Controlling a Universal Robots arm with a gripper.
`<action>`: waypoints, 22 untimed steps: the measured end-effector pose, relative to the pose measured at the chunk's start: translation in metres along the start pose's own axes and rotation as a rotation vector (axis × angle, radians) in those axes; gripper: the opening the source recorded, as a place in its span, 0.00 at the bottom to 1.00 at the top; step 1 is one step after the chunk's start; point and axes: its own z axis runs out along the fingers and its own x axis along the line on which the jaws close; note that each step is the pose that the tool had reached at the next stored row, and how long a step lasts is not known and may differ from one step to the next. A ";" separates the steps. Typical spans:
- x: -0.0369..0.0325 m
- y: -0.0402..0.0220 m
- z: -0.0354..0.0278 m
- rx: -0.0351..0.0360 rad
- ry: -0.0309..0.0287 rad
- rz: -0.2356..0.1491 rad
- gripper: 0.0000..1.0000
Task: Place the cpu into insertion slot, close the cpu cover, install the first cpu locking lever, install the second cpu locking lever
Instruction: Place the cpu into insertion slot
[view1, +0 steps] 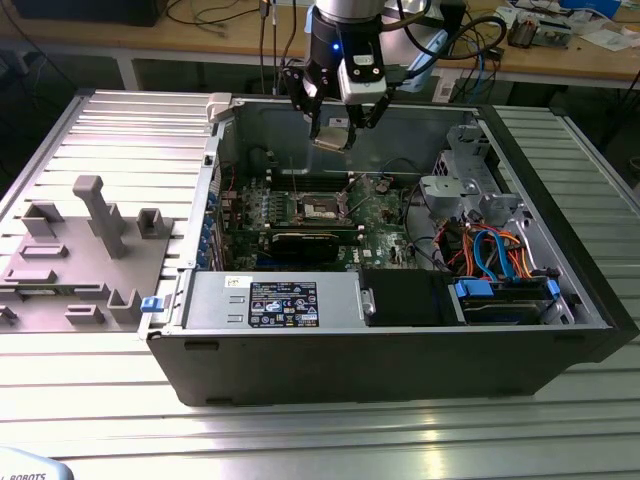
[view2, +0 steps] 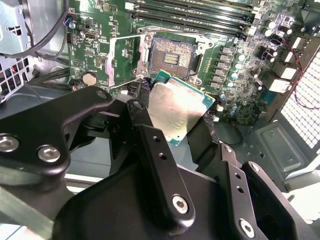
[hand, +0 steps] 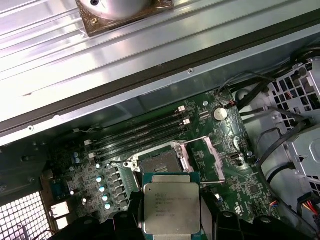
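Note:
My gripper (view1: 333, 128) hangs above the open computer case, shut on the cpu (view1: 330, 136). In both wrist views the cpu (view2: 177, 112) (hand: 171, 207) is a silvery square on a green board, pinched at two opposite edges by the black fingers (view2: 145, 107). It is held in the air, tilted, above the motherboard. The insertion slot (view2: 172, 57) (hand: 160, 162) (view1: 318, 207) lies bare below and ahead of the chip. The cpu cover (view2: 111, 60) (hand: 210, 152) stands swung open at the slot's side.
Memory slots (hand: 140, 132) run beside the socket. Cables and a drive cage (view1: 480, 215) fill the case at the exterior view's right, and a power supply (view1: 270, 300) sits at the front. A grey fixture with blocks (view1: 80, 250) lies outside the case on the ribbed table.

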 end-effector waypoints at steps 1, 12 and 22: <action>0.0000 0.0000 0.0000 -0.0001 -0.0001 0.001 0.54; 0.0000 0.0000 0.0002 -0.0004 -0.0021 0.023 0.54; 0.0000 0.0000 0.0003 -0.0008 -0.0038 0.042 0.54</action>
